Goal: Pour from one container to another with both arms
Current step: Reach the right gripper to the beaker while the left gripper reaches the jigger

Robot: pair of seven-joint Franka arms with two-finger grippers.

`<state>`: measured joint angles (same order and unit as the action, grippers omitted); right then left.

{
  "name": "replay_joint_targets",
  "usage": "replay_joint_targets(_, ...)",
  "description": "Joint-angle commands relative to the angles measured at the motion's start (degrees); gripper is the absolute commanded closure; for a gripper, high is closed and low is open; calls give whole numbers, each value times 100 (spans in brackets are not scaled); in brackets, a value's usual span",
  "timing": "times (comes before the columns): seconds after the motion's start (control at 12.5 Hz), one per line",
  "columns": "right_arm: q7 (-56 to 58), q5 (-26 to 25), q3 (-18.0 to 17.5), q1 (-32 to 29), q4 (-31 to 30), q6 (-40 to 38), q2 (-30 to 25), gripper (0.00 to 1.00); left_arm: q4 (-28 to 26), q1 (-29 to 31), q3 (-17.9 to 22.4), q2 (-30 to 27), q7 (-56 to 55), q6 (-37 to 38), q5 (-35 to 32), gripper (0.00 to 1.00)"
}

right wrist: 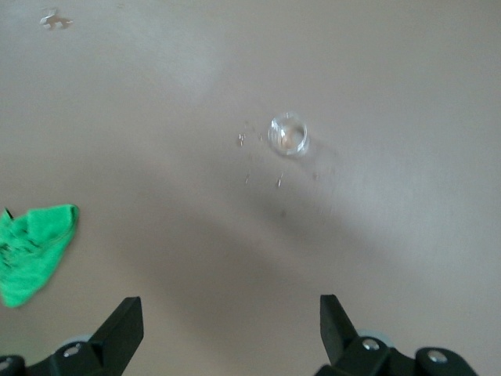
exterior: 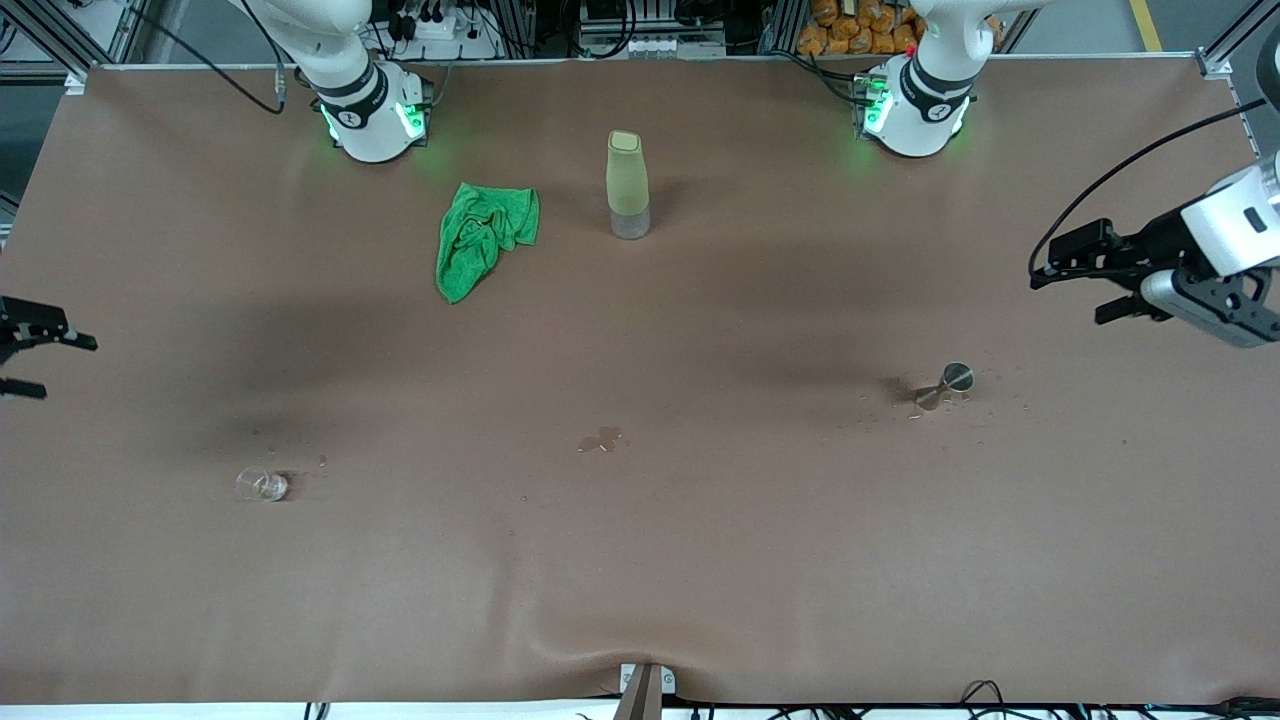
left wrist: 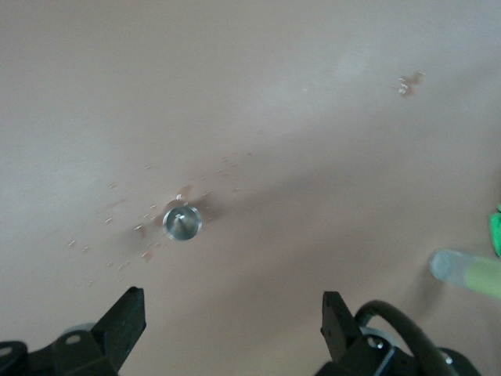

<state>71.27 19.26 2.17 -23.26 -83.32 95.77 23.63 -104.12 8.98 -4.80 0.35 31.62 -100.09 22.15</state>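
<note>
– Where are the cups?
– Glass cup (exterior: 262, 485) lower left of the front view, jigger (exterior: 948, 384) centre right.
– Grippers?
– Left gripper (exterior: 1075, 281) at the right edge, right gripper (exterior: 35, 360) at the left edge, both spread, empty.

Robot lab, aluminium framing (exterior: 60, 40), cables, brown-covered table (exterior: 640, 560), two arm bases

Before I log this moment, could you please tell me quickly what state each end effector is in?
Left end effector: open, holding nothing, above the jigger.
Right end effector: open, holding nothing, above the glass cup.
</note>
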Motion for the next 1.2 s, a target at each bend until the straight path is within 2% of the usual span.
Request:
replay_joint_targets(0.0,1499,620,-86,-257,246,169,580,0,-29,577,-29,578,1612,199,954,0)
replay_joint_targets(0.16,2388,1235,-86,-389,246,292,1002,0,-20,798,-29,939,2721,323,1309,0)
replay_joint_targets(0.48,4067,2834,-77,-574,237,362,1907,0,-38,1027,-29,1327,4401,332,1520,0)
replay_joint_targets(0.72,5332,4090,-86,-724,228,512,2601,0,-450,1202,-29,1406,5596,324,1870,0)
replay_joint_targets(0.88,5678,4349,-86,-741,228,512,2883,0,-521,1387,-29,1739,6580,324,2196,0)
replay_joint_targets(1.12,6344,4568,-86,-768,211,504,3113,0,-530,1624,-29,2012,7382,376,2224,0)
